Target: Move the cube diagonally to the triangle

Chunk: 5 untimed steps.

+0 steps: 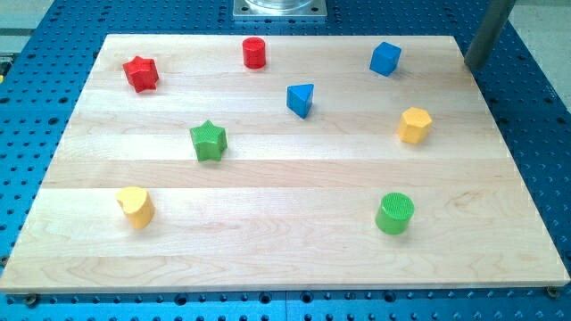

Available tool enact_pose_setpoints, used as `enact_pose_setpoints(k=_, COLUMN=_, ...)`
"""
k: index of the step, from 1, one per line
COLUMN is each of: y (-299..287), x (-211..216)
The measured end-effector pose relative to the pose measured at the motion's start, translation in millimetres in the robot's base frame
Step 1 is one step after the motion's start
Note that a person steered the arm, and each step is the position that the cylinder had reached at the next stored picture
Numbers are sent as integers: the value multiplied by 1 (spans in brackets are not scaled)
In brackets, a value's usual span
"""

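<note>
The blue cube (385, 58) sits near the view's top right of the wooden board (285, 241). The blue triangle (302, 99) lies below and to the left of it, near the board's upper middle. My tip (475, 65) is at the board's top right corner, to the right of the blue cube and well apart from it. It touches no block.
A red star (141, 73) is at the top left and a red cylinder (254, 53) at the top middle. A green star (209, 141), a yellow heart (136, 206), a yellow hexagon (414, 125) and a green cylinder (394, 213) lie lower down.
</note>
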<state>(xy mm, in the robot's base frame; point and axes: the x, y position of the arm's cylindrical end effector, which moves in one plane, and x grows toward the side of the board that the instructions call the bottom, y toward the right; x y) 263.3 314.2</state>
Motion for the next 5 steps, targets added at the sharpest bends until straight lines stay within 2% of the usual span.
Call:
enact_pose_setpoints(k=1, y=-11, x=13)
enact_pose_setpoints(k=2, y=-79, x=68)
enact_pose_setpoints(k=3, y=-125, x=74)
enact_pose_setpoints(k=4, y=-142, x=73)
enact_pose_setpoints(k=5, y=-207, x=58)
